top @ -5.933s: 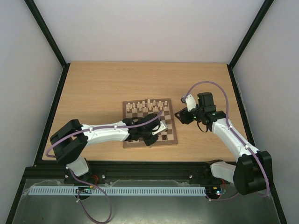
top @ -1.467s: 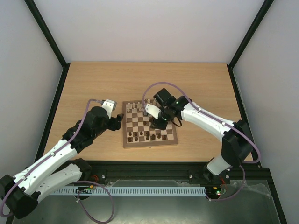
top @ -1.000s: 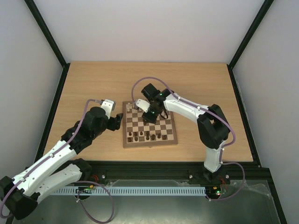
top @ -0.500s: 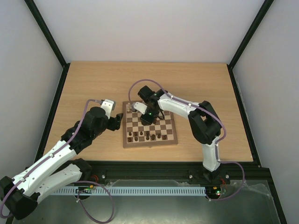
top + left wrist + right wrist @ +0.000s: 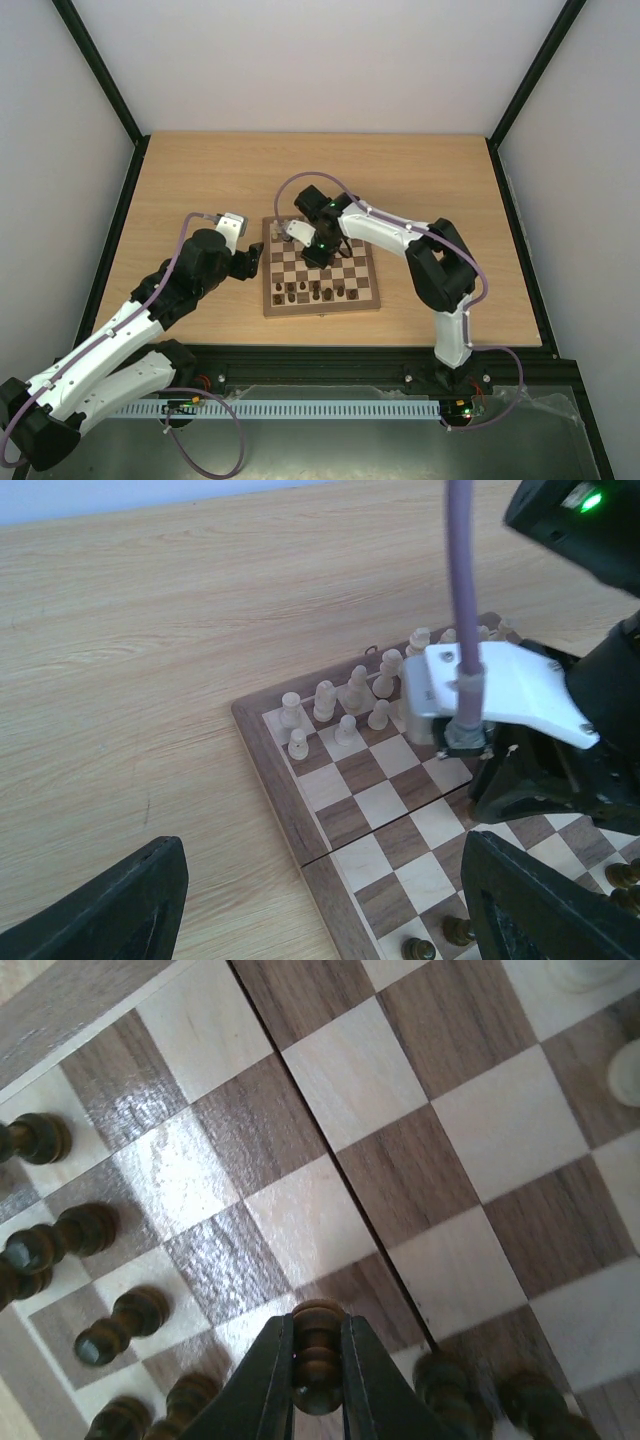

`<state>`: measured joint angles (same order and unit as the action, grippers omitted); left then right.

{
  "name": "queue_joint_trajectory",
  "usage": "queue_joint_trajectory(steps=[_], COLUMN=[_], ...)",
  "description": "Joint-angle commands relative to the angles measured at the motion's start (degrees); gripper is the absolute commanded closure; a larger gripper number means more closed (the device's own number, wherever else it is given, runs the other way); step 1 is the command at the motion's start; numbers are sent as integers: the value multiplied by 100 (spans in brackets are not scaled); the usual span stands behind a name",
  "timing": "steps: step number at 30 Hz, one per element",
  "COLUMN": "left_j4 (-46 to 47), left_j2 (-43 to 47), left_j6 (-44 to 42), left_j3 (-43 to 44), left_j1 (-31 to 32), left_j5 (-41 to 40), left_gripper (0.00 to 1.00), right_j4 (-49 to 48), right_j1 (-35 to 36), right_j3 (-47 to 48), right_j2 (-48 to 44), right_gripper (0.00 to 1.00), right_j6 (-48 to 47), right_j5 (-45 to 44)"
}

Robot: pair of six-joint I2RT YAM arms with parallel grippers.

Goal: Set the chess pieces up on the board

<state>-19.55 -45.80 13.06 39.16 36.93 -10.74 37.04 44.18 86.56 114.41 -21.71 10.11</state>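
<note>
The board [image 5: 362, 270] lies mid-table, also seen in the left wrist view [image 5: 345, 820]. Cream chess pieces [image 5: 345, 698] stand along its far rows, and dark chess pieces [image 5: 314, 292] fill the near rows. My right gripper [image 5: 317, 252] hangs over the board's middle. In the right wrist view this gripper [image 5: 318, 1352] is shut on one dark piece [image 5: 318, 1332], held above the squares. My left gripper [image 5: 250, 262] rests beside the board's left edge, open and empty. Its fingers [image 5: 105, 905] stand wide apart in the left wrist view.
Bare wooden table [image 5: 200, 190] surrounds the board. The right arm's white wrist camera and purple cable [image 5: 495, 692] hang over the cream rows. More dark pieces [image 5: 105, 1335] crowd the squares under the right gripper.
The right gripper has closed on a dark piece after sliding slightly left over the board. The left arm has stayed still.
</note>
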Motion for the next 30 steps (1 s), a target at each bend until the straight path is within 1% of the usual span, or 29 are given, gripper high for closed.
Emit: queue_joint_trajectory(steps=[1,9,15,30], left_j4=[118,127,128,131], left_j2=[-4,-21,-30,-63], left_j6=[-58,-66,-67,-67], left_j3=[-66,-66,-66,-69], left_j1=[-32,-36,-36,-36], left_j5=[8,62,65,64], left_gripper=[22,22,22,22], right_j4=[305,344,324,216], right_j1=[29,19,18,23], right_j3=[-245,-1063,-1469,-1443], right_j2=[-677,-1282,-1393,-1049], right_gripper=[96,96,95,93], right_j6=[9,-32,-96,-61], right_j5=[-112,-167,-96,284])
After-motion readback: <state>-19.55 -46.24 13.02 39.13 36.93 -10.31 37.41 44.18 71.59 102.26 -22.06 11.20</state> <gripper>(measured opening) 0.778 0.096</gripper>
